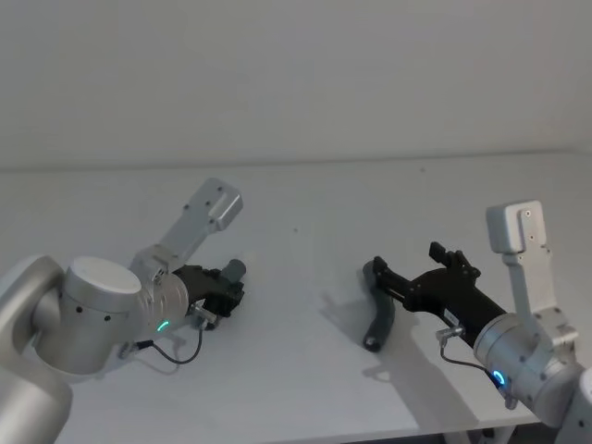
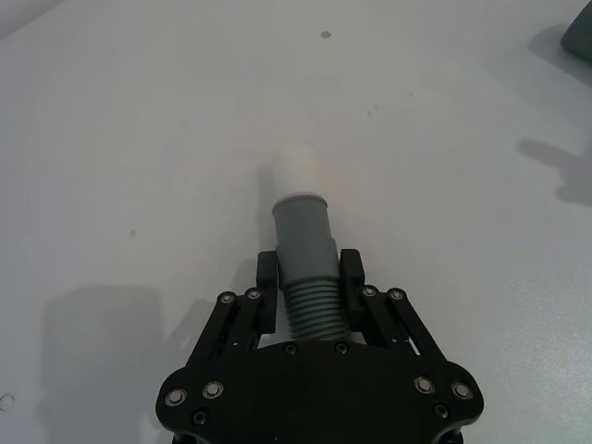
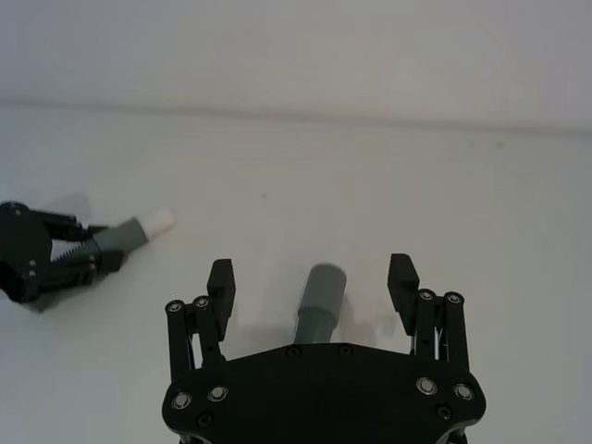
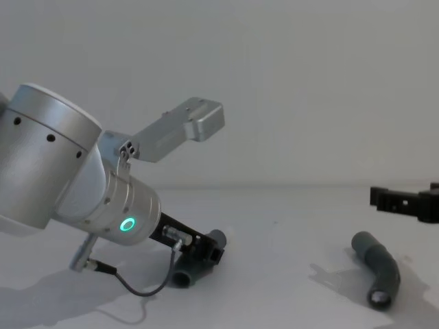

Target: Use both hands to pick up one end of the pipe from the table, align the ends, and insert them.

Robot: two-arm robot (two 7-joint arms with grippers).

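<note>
Left side first: the left claw (image 2: pixel 309 270) is clamped on the ribbed middle of one hose piece (image 2: pixel 305 245). The grey cuff and narrower white tip (image 2: pixel 298 171) poke straight out past its fingertips, low over the table (image 2: pixel 139 139). From the chest view the piece's back end hangs below the claw and looks like it's touching the table or just about, can't say for sure.

Over to the right: the right claw (image 3: pixel 312 279) is spread wide, holding nothing. The second hose piece (image 3: pixel 319 301) lies on the table right under it, with one grey cuff lined up in the gap between the two fingers (image 3: pixel 220 282) but not touching either. The rest of the bend trails back under the claw's body.

So I'd say we're halfway through the pickup: left end secured, right end not grabbed yet. The next move, as I read it, is for the right claw to come down around that cuff, a bit back from the mouth so the opening stays free, then close and lift. After that the two ends need turning to face each other, since they're well apart right now.

Headcount: two hose pieces, one white tip, two claws, one table.
</note>
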